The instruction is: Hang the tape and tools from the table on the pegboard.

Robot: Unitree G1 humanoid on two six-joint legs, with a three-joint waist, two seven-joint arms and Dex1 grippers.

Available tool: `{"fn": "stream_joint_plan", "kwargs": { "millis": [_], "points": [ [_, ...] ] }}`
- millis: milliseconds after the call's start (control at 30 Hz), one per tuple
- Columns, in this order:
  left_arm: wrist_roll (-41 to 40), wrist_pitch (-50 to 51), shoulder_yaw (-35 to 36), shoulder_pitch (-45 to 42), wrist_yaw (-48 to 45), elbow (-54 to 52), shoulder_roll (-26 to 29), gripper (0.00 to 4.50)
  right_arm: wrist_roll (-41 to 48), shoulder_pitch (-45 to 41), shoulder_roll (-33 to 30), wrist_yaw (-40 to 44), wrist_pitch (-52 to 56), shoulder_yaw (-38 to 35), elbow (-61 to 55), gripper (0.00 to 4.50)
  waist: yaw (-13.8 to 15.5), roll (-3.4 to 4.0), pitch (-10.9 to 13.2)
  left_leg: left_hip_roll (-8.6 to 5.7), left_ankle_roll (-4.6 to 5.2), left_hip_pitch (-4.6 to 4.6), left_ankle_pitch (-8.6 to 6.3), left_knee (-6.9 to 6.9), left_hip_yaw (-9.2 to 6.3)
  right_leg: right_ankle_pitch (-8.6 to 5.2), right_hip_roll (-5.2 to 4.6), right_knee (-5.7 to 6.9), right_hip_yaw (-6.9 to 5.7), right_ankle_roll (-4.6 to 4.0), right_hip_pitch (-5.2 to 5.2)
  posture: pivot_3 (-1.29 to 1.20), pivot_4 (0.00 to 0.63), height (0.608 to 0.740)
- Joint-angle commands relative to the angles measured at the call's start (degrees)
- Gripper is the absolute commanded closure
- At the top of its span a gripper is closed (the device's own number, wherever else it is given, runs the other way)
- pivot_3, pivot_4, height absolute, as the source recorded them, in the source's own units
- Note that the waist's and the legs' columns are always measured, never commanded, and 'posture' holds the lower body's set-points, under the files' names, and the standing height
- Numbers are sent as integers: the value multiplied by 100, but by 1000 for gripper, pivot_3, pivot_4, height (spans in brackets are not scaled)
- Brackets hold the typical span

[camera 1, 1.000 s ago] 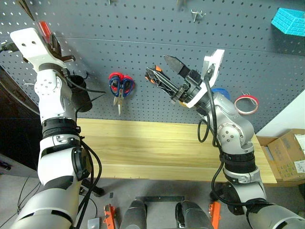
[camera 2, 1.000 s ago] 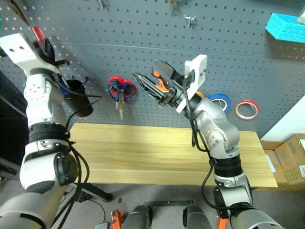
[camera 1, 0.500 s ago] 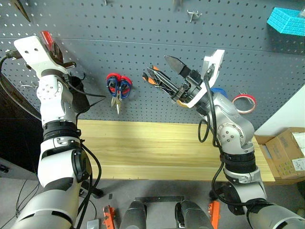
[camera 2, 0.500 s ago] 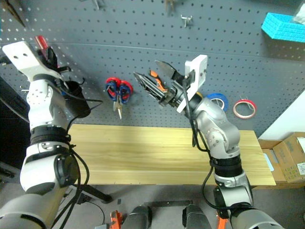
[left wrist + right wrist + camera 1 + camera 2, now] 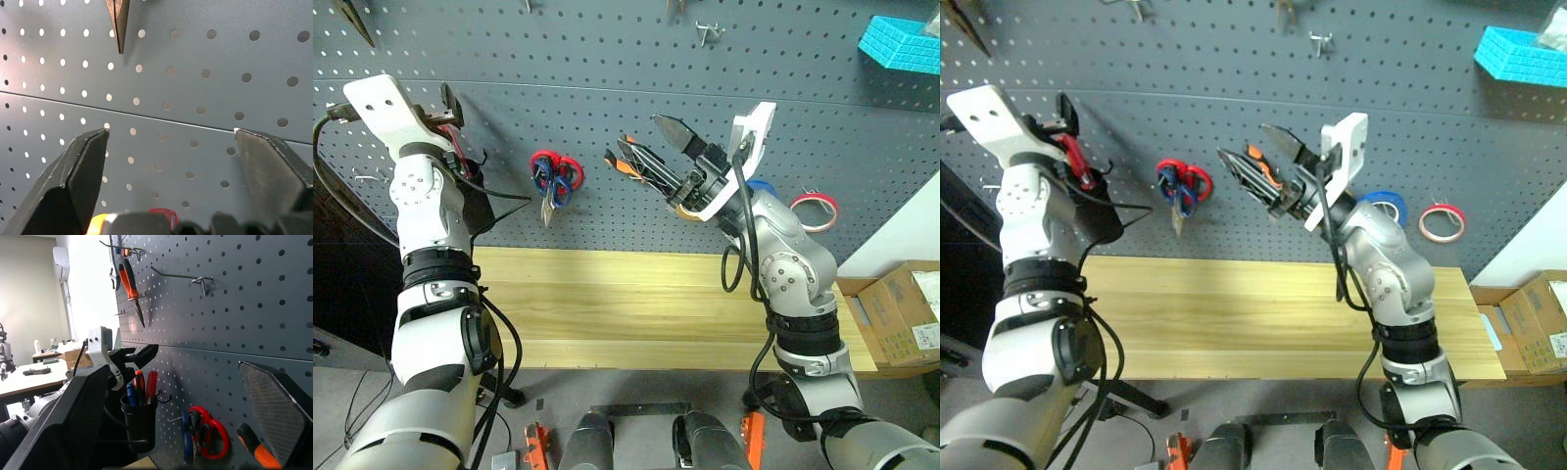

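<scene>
left gripper point(image 5: 445, 106) spread, raised at pegboard point(image 5: 607, 88) | right gripper point(image 5: 651, 147) spread, raised

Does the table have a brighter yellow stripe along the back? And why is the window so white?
In the left eye view, light falls about as brightly on the table's back planks as on its front. In the right wrist view, the window is blown out by daylight, while the right gripper's fingers look dark and soft up close.

A: Even, bright light; a soft shadow band crosses the tabletop point(image 5: 636, 284) beside the pegboard point(image 5: 607, 69).
B: Window glare washes out the right wrist view's far room; claw fingers blur.
</scene>
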Motion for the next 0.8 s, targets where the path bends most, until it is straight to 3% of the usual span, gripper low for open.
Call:
{"fn": "stream_joint_plan", "kwargs": {
  "millis": [33,167,400,633,800],
  "points": [
    [-35,-18,-81,-26,-13,-342,-12,24,54,-10,-51,-14,-11,-96,-269,0,0,0,0,0,0,0,0,0,0,0,0,0,0,0,0,105,90,740],
    [-159,116,-196,167,-246,-882,-201,24,60,23,-104,9,16,-80,-294,0,7,0,0,0,0,0,0,1,0,1,0,-2,0,-1,4,103,91,740],
    [-389,1190,-851,940,-670,-3067,-716,24,-202,388,-338,-201,69,-22,-604,0,1,0,0,0,0,0,0,1,0,1,0,-4,5,-3,6,101,92,740],
    [-748,2467,-1517,1968,-720,-4985,-1485,24,-1142,1345,-357,-993,-114,180,-1214,0,-33,18,-16,0,1,16,0,-2,4,-8,1,-4,13,8,15,81,81,740],
    [-846,3047,-1792,2515,-588,-5634,-1947,24,-1708,2271,-347,-1563,-154,211,-1737,0,-43,22,-21,0,2,18,1,2,7,-18,2,-1,18,20,15,66,79,740]
  ]
}}
